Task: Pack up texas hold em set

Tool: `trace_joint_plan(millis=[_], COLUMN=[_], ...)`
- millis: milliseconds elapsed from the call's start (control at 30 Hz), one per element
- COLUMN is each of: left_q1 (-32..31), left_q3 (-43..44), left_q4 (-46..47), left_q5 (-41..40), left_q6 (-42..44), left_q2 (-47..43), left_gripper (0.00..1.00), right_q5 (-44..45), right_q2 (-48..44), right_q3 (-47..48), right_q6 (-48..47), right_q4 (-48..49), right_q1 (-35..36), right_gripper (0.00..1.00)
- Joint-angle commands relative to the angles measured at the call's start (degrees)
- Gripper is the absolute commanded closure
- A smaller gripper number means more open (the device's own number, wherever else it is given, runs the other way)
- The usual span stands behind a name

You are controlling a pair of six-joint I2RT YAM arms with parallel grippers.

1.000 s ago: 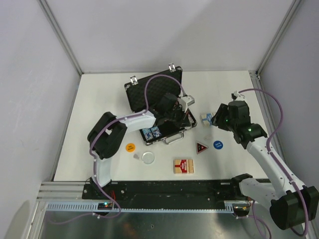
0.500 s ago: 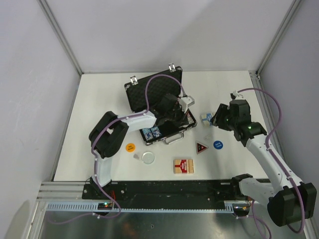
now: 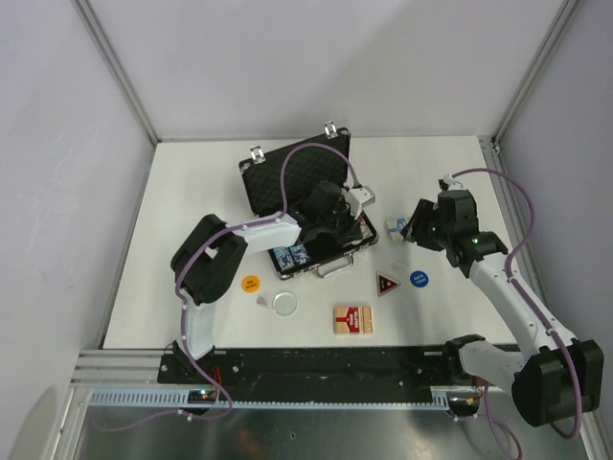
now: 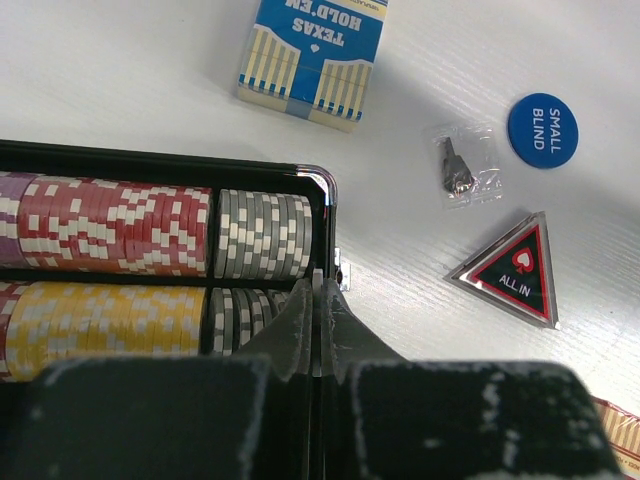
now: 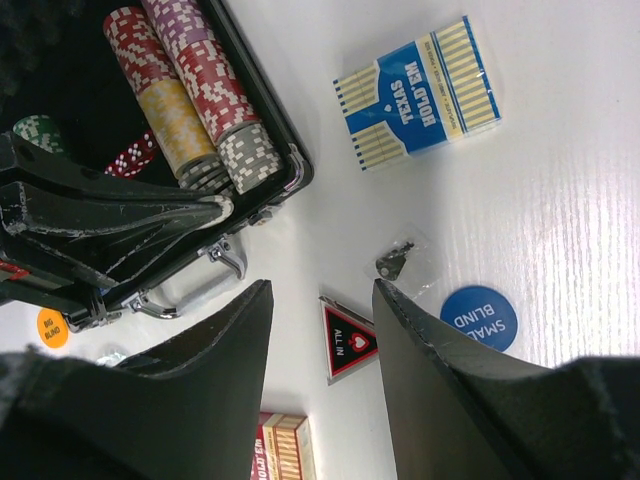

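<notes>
1. Briefcase (image 4: 150, 158): open on the worktop (image 3: 192, 211), right end directly under the left gripper (image 4: 320, 300); foam lid (image 3: 287, 177) tipped back beyond it, leaving the compartments reachable from above.
2. Left gripper: pinched shut on nothing, tips just over the case rim, chip rows (image 4: 120, 225) packed to its left. Probably closed to act as a blunt pusher, not a grasper.
3. Right gripper (image 5: 322, 290): half spread, nothing between the jaws, hanging beside the blue card deck, right of the case.
4. Ahead of the right gripper: blue card deck (image 5: 420, 90), lying flat and apart from the case. Jaw spread looks suited to its width, so likely the next pick.
5. Below the right gripper: small clear bag (image 5: 398, 260), red triangle (image 5: 348, 340), blue button (image 5: 478, 317).
6. Not yet packed, behind the left gripper towards the arm bases: red deck (image 3: 352, 319), orange button (image 3: 250, 284).
</notes>
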Motion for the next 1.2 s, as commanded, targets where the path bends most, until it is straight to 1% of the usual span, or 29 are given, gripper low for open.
trace_joint_plan(millis=[0, 333, 567, 800, 867, 1067, 1167], left_q1=[1.8, 2.6, 2.7, 2.4, 2.0, 0.5, 0.0], left_q3=[-0.6, -2.4, -2.2, -0.8, -0.5, 0.0, 0.3], left_q4=[1.2, 1.2, 1.2, 1.2, 1.3, 1.3, 1.2], left_q5=[-2.0, 2.4, -0.4, -0.1, -1.0, -3.2, -6.7], left_q6=[2.8, 5.8, 6.7, 5.4, 5.0, 4.8, 3.3], left_q2=[-2.8, -4.6, -3.5, -2.4, -1.8, -0.8, -0.7], left_gripper=[1.00, 1.00, 1.00, 1.00, 0.97, 0.85, 0.79], right_q5=[-1.3, -2.2, -2.7, -2.9, -2.9, -3.0, -3.1], right_q2=[0.9, 3.1, 4.0, 4.8, 4.9, 5.3, 5.5], right_q3=[1.0, 1.0, 1.1, 1.1, 1.1, 1.0, 1.0], right_q6=[0.0, 0.9, 1.2, 1.2, 1.2, 1.0, 1.0], right_q4=[2.6, 4.5, 5.4, 5.8, 5.8, 5.8, 5.8], right_q1=[-0.2, -0.3, -0.3, -0.2, -0.2, -0.2, -0.2], right_gripper=[0.49, 0.49, 0.49, 0.49, 0.49, 0.49, 0.49])
